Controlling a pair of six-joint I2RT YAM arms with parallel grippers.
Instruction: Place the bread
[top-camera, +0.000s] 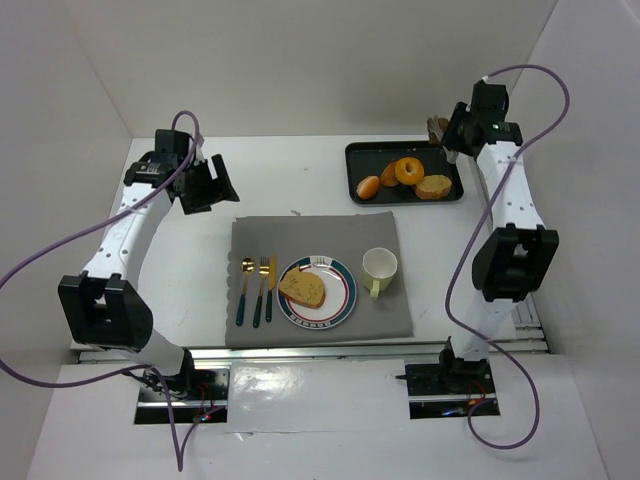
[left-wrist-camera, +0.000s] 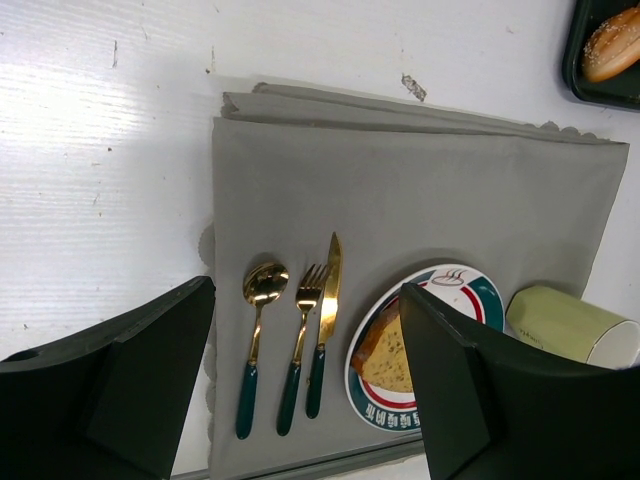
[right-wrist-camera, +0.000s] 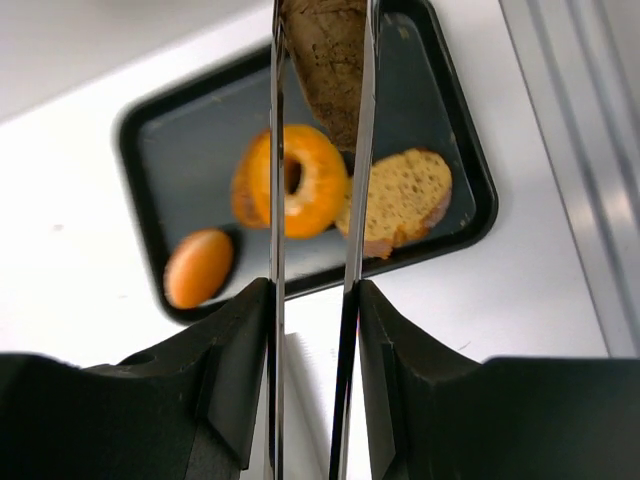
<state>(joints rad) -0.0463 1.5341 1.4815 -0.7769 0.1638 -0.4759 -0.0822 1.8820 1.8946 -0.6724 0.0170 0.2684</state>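
Right arm is extended to the far right. Its pincer (top-camera: 455, 128), nearly closed, grips a brown bread slice (right-wrist-camera: 325, 60) above the tray's (right-wrist-camera: 420, 100) far edge. Left arm is raised over the counter (top-camera: 170, 260), its pincer (top-camera: 207, 182) wide open and empty.

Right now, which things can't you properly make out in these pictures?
Left wrist view: plate and its bread slice, partly behind a black finger; tray cut off by the frame corner.
Right wrist view: dark bread between the fingers, cut off by the top edge.
Top view: plate lettering, too small.
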